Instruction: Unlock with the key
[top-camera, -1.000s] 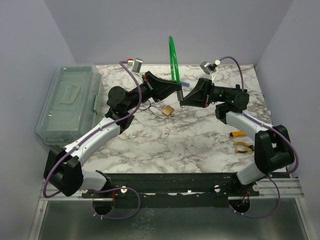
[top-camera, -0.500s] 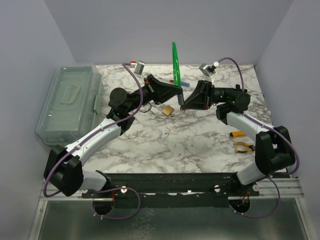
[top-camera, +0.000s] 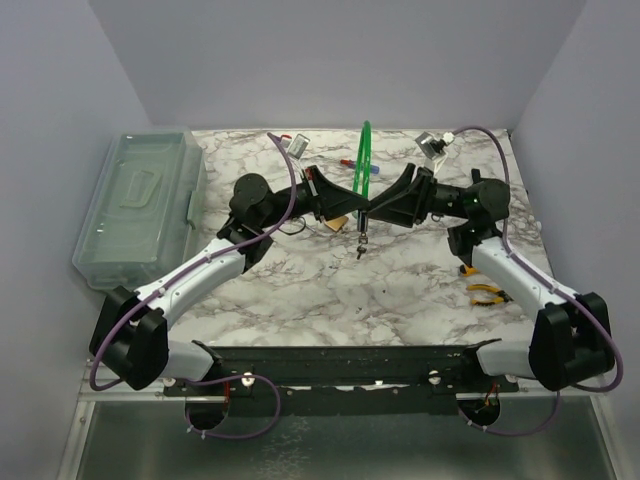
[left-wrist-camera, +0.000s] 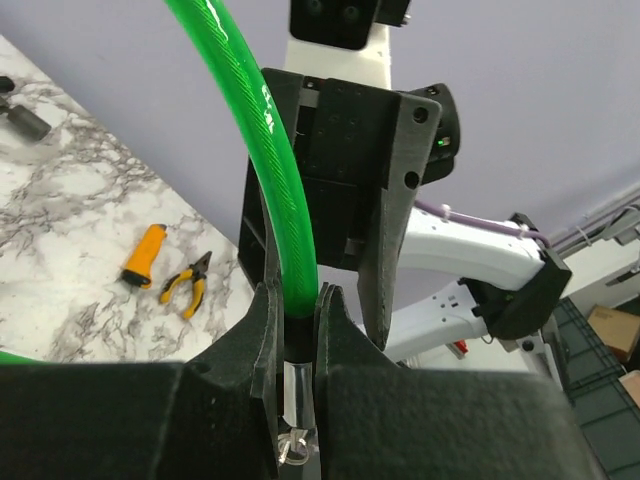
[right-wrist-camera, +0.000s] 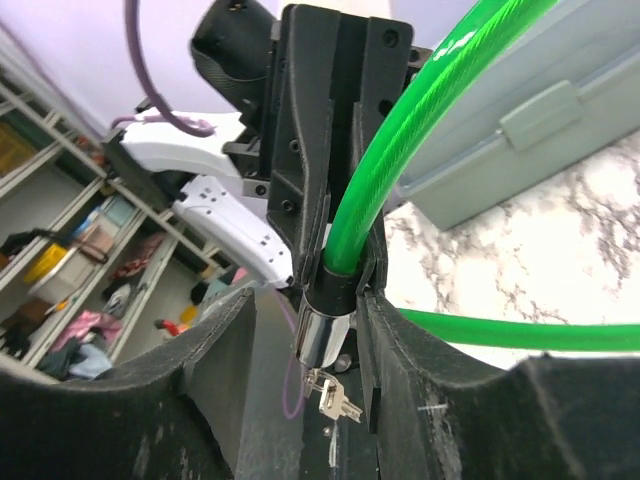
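Left fingers (left-wrist-camera: 297, 330) pinch the green cable (left-wrist-camera: 262, 150) – the key (right-wrist-camera: 338, 400) dangles beneath. Right fingers (right-wrist-camera: 300, 340) spread around it, above the desk (top-camera: 400, 270)

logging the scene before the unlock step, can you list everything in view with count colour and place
green cable: 1, green, looped upright at table centre, metal end pinched in left pincer
key: small, silvery, hanging below the cable's metal tip
padlock: 1, brass, on table under left pincer
storage box: 1, clear, left of table
pliers: 1, yellow handles, right side
orange tool: 1, orange, beside pliers
table: 1, white marble
left pincer: black, shut on the cable end
right pincer: black, open around the cable tip
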